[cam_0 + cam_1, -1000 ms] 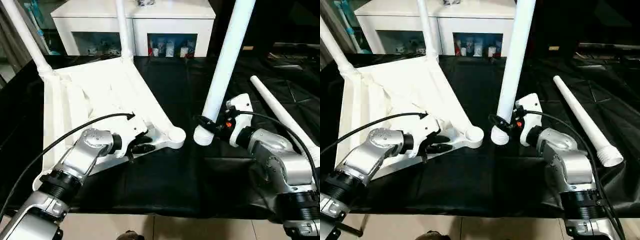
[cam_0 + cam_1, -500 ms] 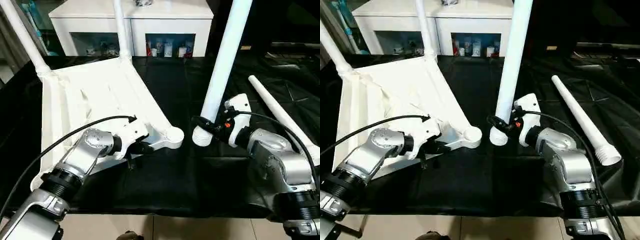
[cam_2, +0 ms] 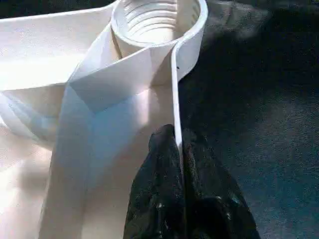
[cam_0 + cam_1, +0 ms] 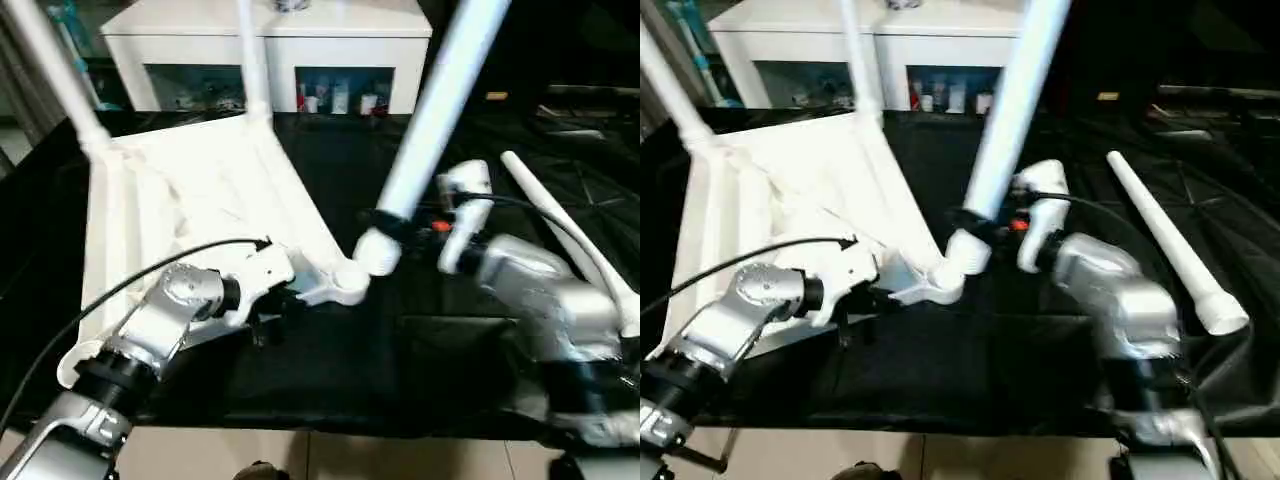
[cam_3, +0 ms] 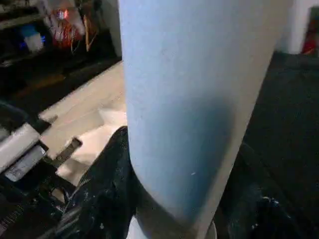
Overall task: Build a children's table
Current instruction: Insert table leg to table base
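Left wrist view: ridged round socket, thin smooth plastic rim.

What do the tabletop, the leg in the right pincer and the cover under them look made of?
Tabletop: looks like moulded white plastic, semi-gloss, with thin ribs and a threaded corner socket.
Leg: smooth white tube, probably the same plastic, soft sheen.
Cover: matte black with creases, likely fabric or thin sheeting.

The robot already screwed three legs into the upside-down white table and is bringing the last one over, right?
Not three: two legs stand in the table top, seen in the left eye view. The right gripper brings a third leg over; a fourth leg lies on the black cloth.
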Robot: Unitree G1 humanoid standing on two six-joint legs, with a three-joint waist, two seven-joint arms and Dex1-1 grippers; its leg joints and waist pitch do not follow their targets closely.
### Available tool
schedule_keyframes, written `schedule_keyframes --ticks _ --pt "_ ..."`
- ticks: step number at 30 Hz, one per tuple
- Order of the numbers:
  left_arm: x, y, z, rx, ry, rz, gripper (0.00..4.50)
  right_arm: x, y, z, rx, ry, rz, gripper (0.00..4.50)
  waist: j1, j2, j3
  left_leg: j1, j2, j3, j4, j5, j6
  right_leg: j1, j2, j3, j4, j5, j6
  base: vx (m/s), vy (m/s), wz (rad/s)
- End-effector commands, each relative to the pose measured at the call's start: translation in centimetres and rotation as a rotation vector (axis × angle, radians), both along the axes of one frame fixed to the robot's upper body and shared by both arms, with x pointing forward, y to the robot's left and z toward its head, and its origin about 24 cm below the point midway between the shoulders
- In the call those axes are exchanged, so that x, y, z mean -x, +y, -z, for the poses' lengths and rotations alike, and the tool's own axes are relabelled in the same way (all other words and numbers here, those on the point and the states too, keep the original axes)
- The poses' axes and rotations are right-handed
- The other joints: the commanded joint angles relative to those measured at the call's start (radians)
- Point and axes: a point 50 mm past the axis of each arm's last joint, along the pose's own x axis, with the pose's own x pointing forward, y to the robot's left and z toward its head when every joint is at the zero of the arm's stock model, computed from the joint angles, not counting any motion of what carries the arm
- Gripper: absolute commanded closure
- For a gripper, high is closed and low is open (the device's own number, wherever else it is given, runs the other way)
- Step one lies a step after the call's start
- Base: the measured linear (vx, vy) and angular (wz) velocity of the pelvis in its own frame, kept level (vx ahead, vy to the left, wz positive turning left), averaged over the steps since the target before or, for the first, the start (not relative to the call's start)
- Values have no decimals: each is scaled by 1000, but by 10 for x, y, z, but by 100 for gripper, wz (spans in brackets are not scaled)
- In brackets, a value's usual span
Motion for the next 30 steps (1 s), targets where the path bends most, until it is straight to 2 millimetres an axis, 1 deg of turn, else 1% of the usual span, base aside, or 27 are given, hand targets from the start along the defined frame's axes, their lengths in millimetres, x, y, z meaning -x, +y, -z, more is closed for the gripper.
schedule_keyframes --ticks 1,5,7,11,13,14,15,17,19,22,23,25,30 --pt "6 -19 -1 50 -12 70 450 -2 2 1 29 -11 -10 266 -6 -19 -74 38 79 -35 -90 -213 -12 29 -52 36 -59 -161 -234 0 0 0" --pt "5 -18 0 45 -16 65 450 -4 5 5 35 15 -17 266 -4 -25 -72 37 79 -34 -92 -224 -11 28 -54 38 -64 -213 -208 0 0 0" --pt "3 -17 -2 51 -24 52 450 -5 6 7 46 22 -22 266 -5 -23 -72 37 78 -35 -93 -228 -14 27 -54 38 -65 -228 -201 0 0 0" --pt "-1 -14 -4 48 -36 37 450 -9 8 11 49 30 -24 266 -5 -26 -74 36 78 -34 -91 -217 -11 26 -55 38 -63 -211 -203 0 0 0" --pt "-1 -14 -5 50 -39 29 450 -9 9 14 46 38 -24 266 -5 -28 -73 35 78 -34 -92 -216 -7 27 -54 38 -63 -210 -204 0 0 0" --pt "-2 -13 -5 52 -39 26 450 -9 9 16 49 40 -24 266 -4 -27 -74 35 78 -34 -91 -216 -7 26 -55 38 -63 -211 -204 0 0 0" --pt "-2 -13 -5 53 -40 22 450 -9 9 19 49 49 -23 266 -4 -28 -73 35 79 -34 -92 -219 -7 27 -54 37 -63 -215 -202 0 0 0" --pt "-3 -12 -6 53 -42 17 450 -10 8 23 50 62 -18 266 -4 -27 -72 35 79 -35 -93 -225 -9 26 -54 38 -64 -227 -199 0 0 0" --pt "-3 -11 -6 54 -43 13 450 -10 8 27 53 72 -15 266 -5 -28 -71 36 79 -35 -94 -245 -14 25 -56 38 -68 -254 -197 0 0 0" --pt "-5 -10 -6 55 -50 0 450 -10 5 33 60 82 -1 266 -6 -28 -69 38 79 -36 -96 -263 -22 23 -56 39 -71 -277 -189 0 0 0" --pt "-5 -10 -7 59 -51 -4 450 -9 4 35 61 85 4 266 -6 -26 -70 38 79 -37 -96 -267 -23 23 -55 39 -71 -280 -187 0 0 0" --pt "-6 -10 -7 62 -51 -8 450 -8 0 38 57 91 19 266 -8 -27 -70 38 80 -38 -98 -281 -29 22 -56 39 -72 -290 -185 0 0 0" --pt "-6 -10 -7 68 -48 -13 450 -2 -9 49 22 103 69 266 -8 -27 -70 37 80 -37 -98 -279 -26 22 -55 40 -72 -274 -185 0 0 0"
